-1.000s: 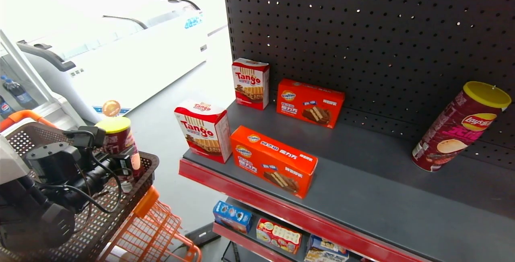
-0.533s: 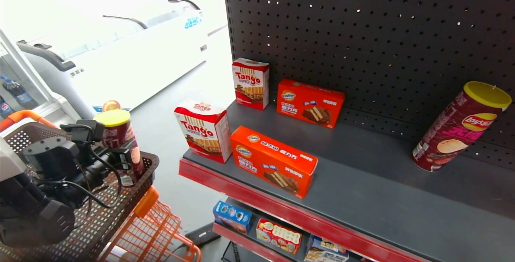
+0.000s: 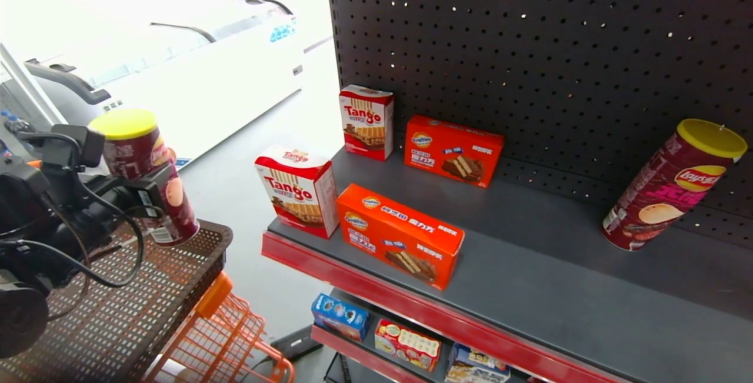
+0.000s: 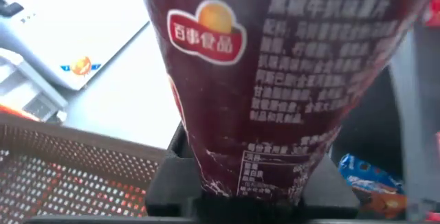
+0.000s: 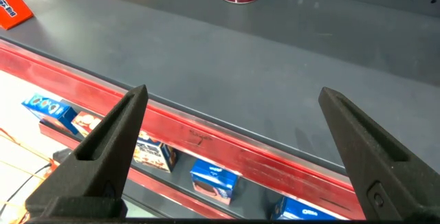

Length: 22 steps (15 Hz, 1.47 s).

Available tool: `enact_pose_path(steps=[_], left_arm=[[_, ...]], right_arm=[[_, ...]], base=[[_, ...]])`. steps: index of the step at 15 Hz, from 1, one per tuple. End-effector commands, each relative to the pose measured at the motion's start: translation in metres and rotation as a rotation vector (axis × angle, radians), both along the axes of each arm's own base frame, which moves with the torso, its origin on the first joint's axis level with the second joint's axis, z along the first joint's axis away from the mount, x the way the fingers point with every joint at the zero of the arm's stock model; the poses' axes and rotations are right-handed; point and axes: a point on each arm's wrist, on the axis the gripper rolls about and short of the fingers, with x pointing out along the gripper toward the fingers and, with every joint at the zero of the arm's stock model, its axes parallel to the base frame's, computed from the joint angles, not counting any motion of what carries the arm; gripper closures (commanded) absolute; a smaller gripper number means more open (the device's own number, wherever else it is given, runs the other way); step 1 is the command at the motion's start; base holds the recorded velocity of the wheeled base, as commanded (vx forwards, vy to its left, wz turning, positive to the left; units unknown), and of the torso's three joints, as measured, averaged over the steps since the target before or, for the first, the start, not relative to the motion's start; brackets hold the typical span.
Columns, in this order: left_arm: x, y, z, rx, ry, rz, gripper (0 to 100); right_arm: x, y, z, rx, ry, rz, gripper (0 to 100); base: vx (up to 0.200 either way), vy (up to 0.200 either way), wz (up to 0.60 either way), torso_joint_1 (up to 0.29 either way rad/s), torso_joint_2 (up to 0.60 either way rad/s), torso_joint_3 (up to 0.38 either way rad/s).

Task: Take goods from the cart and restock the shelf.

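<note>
Jaws of my left gripper [image 3: 150,192] are clenching around the lower half of a dark red cardboard crisp tube with a yellow plastic lid [image 3: 132,150], pressing its glossy printed wall [image 4: 275,80] from both sides. I am holding it upright above the brown perforated plastic basket [image 3: 117,312] that is riding on the orange wire cart [image 3: 235,336], its base apparently clear of the mesh. I am judging the pick as finished and the carry to the flat grey metal shelf [image 3: 529,265] as the step in hand. Next I am needing to swing across the gap and clear the red front lip, aiming for the bare stretch between the flat orange cardboard box [image 3: 400,233] and the matching tube standing upright in front of the black pegboard [image 3: 670,186]. Being round and slick, the tube is likely wanting a level, gentle set-down. My right gripper [image 5: 234,162] is hanging spread wide and empty-handed over the shelf's front edge.
</note>
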Motion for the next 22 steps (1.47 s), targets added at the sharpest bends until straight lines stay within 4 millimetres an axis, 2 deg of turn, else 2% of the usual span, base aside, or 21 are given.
enact_pose_path(steps=[1, 4, 5, 7, 11, 17, 22], left_arm=[[-0.037, -0.022, 0.039, 0.016, -0.122, -0.063, 100], [-0.055, -0.033, 0.035, 0.016, -0.084, -0.097, 100], [-0.081, -0.052, 0.031, 0.009, -0.075, -0.182, 100], [-0.102, -0.072, 0.028, 0.001, -0.052, -0.294, 100], [-0.117, -0.106, 0.024, -0.005, -0.027, -0.496, 100], [-0.129, -0.128, 0.015, -0.004, 0.006, -0.644, 100], [-0.145, -0.151, 0.017, -0.051, 0.042, -0.813, 100]], right_arm=[[0.0, 0.0, 0.0, 0.0, -0.001, 0.0, 0], [0.0, 0.0, 0.0, 0.0, -0.001, -0.001, 0], [0.0, 0.0, 0.0, 0.0, -0.001, 0.0, 0], [0.0, 0.0, 0.0, 0.0, -0.001, 0.0, 0], [0.0, 0.0, 0.0, 0.0, 0.001, 0.0, 0], [0.0, 0.0, 0.0, 0.0, -0.001, 0.0, 0], [0.0, 0.0, 0.0, 0.0, -0.001, 0.0, 0]], base=[[0.0, 0.0, 0.0, 0.0, 0.0, 0.0], [0.0, 0.0, 0.0, 0.0, 0.0, 0.0], [0.0, 0.0, 0.0, 0.0, 0.0, 0.0], [0.0, 0.0, 0.0, 0.0, 0.0, 0.0], [0.0, 0.0, 0.0, 0.0, 0.0, 0.0], [0.0, 0.0, 0.0, 0.0, 0.0, 0.0], [0.0, 0.0, 0.0, 0.0, 0.0, 0.0]])
